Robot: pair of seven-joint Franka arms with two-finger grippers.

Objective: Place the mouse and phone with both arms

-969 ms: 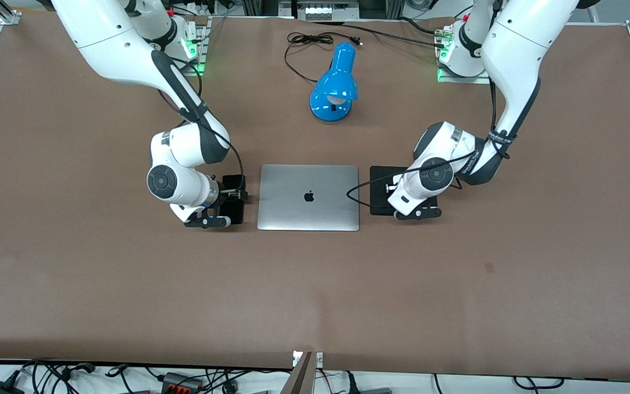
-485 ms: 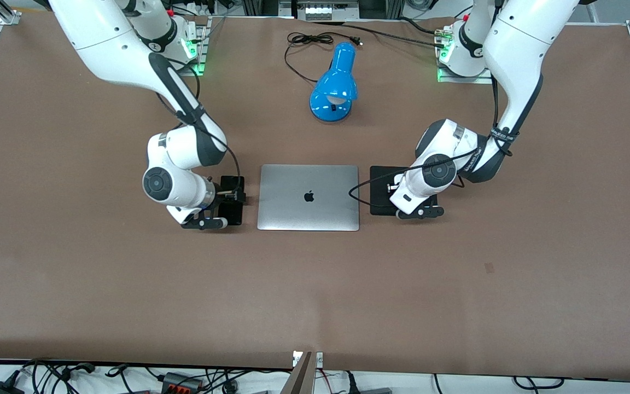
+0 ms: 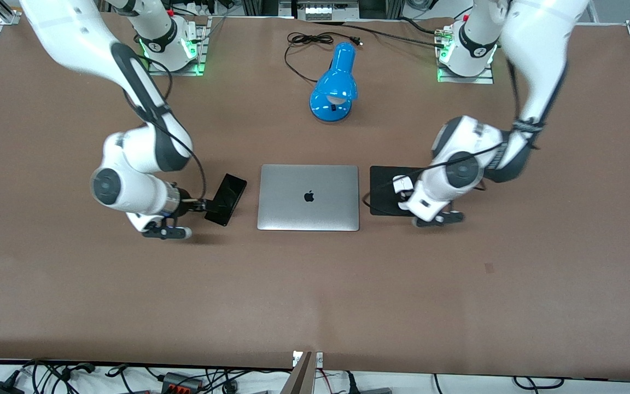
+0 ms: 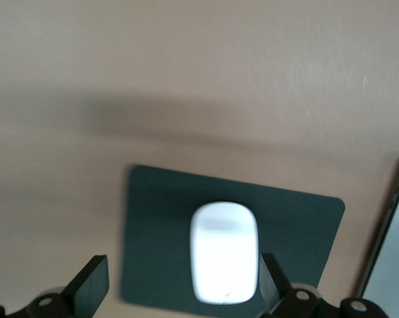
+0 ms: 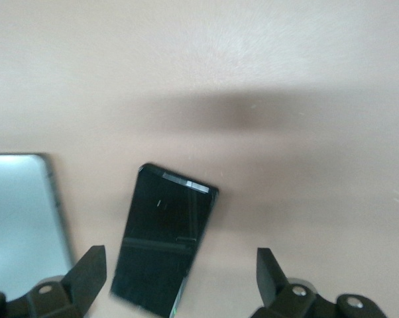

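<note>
The black phone (image 3: pixel 226 199) lies flat on the table, slanted, beside the laptop on the right arm's side. In the right wrist view the phone (image 5: pixel 163 238) lies below and between my right gripper's (image 5: pixel 179 278) spread fingers, untouched. The white mouse (image 3: pixel 402 183) sits on the black mouse pad (image 3: pixel 383 191) beside the laptop on the left arm's side. In the left wrist view the mouse (image 4: pixel 224 252) rests on the pad (image 4: pixel 156 225). My left gripper (image 4: pixel 183 285) is open above it, and both fingers are well clear of the mouse.
A closed silver laptop (image 3: pixel 308 197) lies between the phone and the pad; its edge shows in both wrist views (image 5: pixel 17 212) (image 4: pixel 392 252). A blue desk lamp (image 3: pixel 334 87) with a black cord (image 3: pixel 304 41) lies near the robots' bases.
Both arms have lifted and swung outward from the laptop. The phone now lies slanted and uncovered. The mouse now shows uncovered on the pad.
</note>
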